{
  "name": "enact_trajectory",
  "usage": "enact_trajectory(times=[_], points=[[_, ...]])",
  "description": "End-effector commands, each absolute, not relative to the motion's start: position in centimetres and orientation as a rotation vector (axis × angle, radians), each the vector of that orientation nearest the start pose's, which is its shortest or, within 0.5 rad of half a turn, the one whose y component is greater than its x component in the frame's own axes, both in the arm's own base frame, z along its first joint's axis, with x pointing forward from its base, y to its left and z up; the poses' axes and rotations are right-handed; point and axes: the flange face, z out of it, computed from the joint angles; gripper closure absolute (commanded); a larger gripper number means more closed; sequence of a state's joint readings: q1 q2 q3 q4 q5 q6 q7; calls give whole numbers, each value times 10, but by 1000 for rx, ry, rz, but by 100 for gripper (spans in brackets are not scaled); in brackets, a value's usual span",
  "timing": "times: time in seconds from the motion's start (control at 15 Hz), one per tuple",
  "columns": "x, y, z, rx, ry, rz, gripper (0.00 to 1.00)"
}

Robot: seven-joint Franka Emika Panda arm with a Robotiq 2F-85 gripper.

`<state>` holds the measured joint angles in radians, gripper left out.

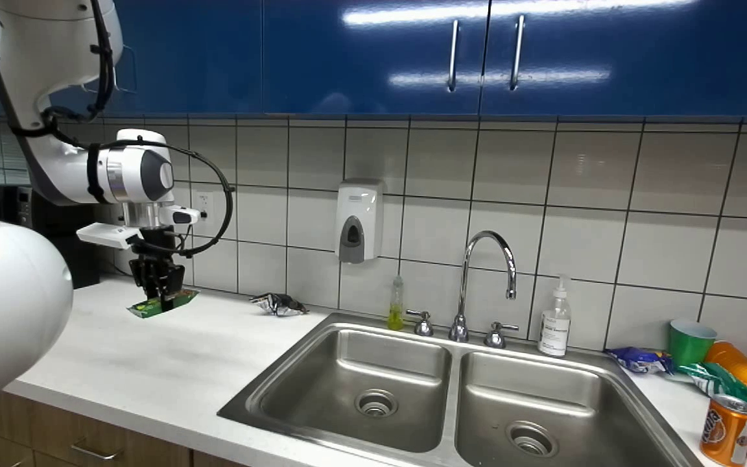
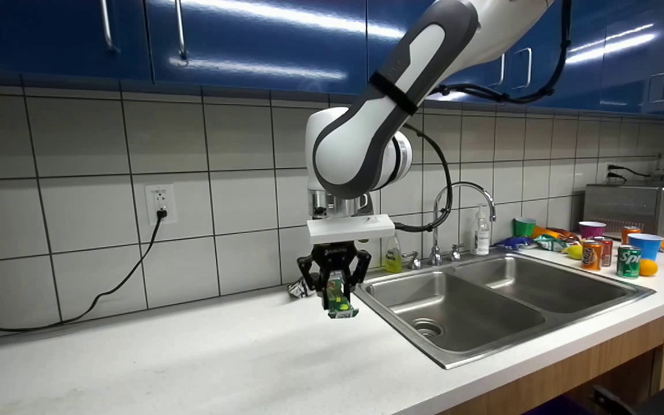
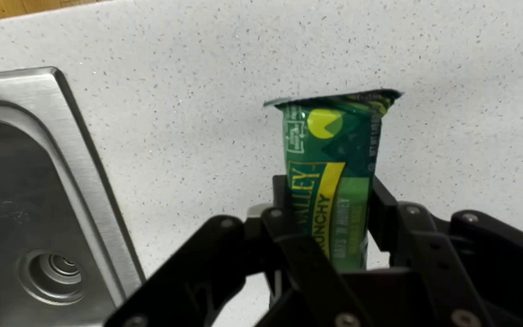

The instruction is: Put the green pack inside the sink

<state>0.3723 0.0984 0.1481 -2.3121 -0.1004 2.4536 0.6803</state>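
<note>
The green pack is a flat green wrapper with yellow lettering; it shows in both exterior views (image 1: 146, 308) (image 2: 342, 306) and in the wrist view (image 3: 334, 141). My gripper (image 1: 166, 301) (image 2: 339, 297) (image 3: 327, 195) is shut on the pack's long sides near its middle and holds it above the counter. The pack's ends stick out beyond the fingers; the fingers hide part of it. The steel double-basin sink (image 1: 452, 402) (image 2: 407, 325) (image 3: 90, 195) stands to one side of the gripper. In the wrist view its rim and a drain lie at the left.
A crumpled silver bag (image 1: 279, 305) lies on the counter (image 1: 172, 363) between gripper and sink, near the wall. A chrome faucet (image 1: 461, 285), a yellow-green bottle (image 1: 396, 303) and a pump bottle (image 1: 555, 324) stand behind the sink. Cans (image 1: 728, 431), cups and wrappers lie beyond it.
</note>
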Motion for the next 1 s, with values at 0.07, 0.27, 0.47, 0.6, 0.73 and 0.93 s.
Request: enact_trajectory(times=[0.07,0.27,0.47,0.6,0.73,0.93], points=[[450,235,319,-3167,189,-111,83],[452,218,321,-3163,244,-117,83],[452,203,322,-3160,297,-119,83],[452,192,323,-3157,330,-124,83],[451,181,325,-3158,371,-133,83],[449,164,328,-3149,423,-140,83]])
